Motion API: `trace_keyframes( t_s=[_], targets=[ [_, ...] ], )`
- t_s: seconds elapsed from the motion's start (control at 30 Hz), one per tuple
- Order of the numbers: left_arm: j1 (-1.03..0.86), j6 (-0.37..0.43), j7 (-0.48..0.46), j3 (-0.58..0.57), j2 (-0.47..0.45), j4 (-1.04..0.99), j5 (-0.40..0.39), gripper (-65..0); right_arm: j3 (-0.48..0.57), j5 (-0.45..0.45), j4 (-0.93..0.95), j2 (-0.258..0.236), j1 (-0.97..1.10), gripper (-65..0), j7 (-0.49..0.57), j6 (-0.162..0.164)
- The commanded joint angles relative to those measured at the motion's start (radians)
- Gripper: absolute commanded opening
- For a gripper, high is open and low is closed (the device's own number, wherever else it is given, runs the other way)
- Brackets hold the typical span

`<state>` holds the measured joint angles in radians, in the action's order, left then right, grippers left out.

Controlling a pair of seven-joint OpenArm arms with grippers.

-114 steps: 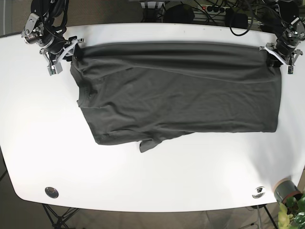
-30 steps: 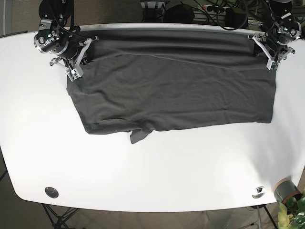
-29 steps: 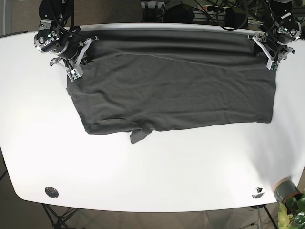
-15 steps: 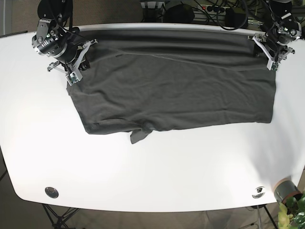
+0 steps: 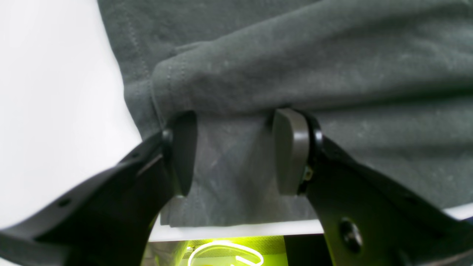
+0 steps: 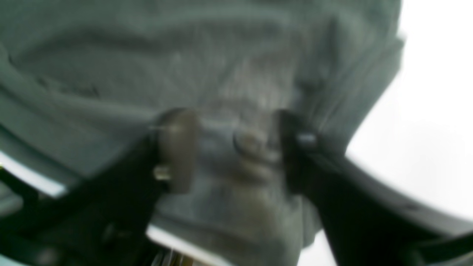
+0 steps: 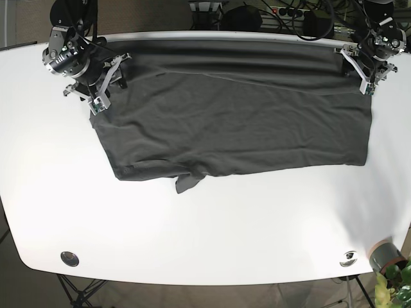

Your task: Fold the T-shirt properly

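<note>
Our left gripper (image 5: 236, 151) stands with its two black fingers (image 5: 292, 151) spread apart, flat T-shirt fabric visible between them and a raised fold of cloth lying across the fingertips; nothing is pinched. In the base view this left gripper sits at the far right corner of the garment, at the table's far edge. Our right gripper (image 6: 232, 147) appears in a blurred wrist view: its fingers (image 6: 177, 147) are likewise spread, with bunched cloth between them, and we cannot tell whether they touch it. In the base view it sits over the far left corner of the garment.

The dark grey T-shirt (image 7: 237, 115) lies spread across the far half of the white table (image 7: 212, 237), its far edge running along the table's far rim. A small flap of fabric (image 7: 186, 183) protrudes from the near hem, left of centre. A potted plant (image 7: 392, 269) stands beyond the near right corner of the table.
</note>
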<state>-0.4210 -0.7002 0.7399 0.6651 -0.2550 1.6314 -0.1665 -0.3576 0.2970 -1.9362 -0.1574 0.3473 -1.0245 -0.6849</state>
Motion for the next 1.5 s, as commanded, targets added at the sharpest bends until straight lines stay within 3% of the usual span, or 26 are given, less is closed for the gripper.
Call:
trace_keyframes(
  t_s=[0.0, 0.4, 0.53, 0.8, 1.47],
  targets=[
    [-0.005, 0.002, -0.004, 0.006, -0.013, 0.010, 0.002, -33.9, -0.011, 0.015, -0.016, -0.006, 0.009, -25.5, 0.016, -0.005],
    [-0.002, 0.002, -0.004, 0.005, -0.013, 0.010, 0.002, -33.9, -0.011, 0.014, 0.059, 0.009, 0.008, -31.9, 0.043, -0.005],
    [-0.002, 0.002, -0.004, 0.005, -0.013, 0.010, 0.002, -33.9, -0.010, 0.014, 0.063, 0.012, 0.008, -39.6, 0.043, -0.005],
    [-0.002, 0.002, -0.004, 0.008, -0.013, 0.010, 0.002, -33.9, -0.008, 0.014, 0.108, 0.014, 0.003, -63.4, 0.045, -0.005],
    [-0.003, 0.002, -0.004, 0.009, -0.014, 0.010, 0.002, -33.9, -0.016, 0.015, -0.033, 0.014, -0.014, -62.9, 0.039, -0.006]
  ],
)
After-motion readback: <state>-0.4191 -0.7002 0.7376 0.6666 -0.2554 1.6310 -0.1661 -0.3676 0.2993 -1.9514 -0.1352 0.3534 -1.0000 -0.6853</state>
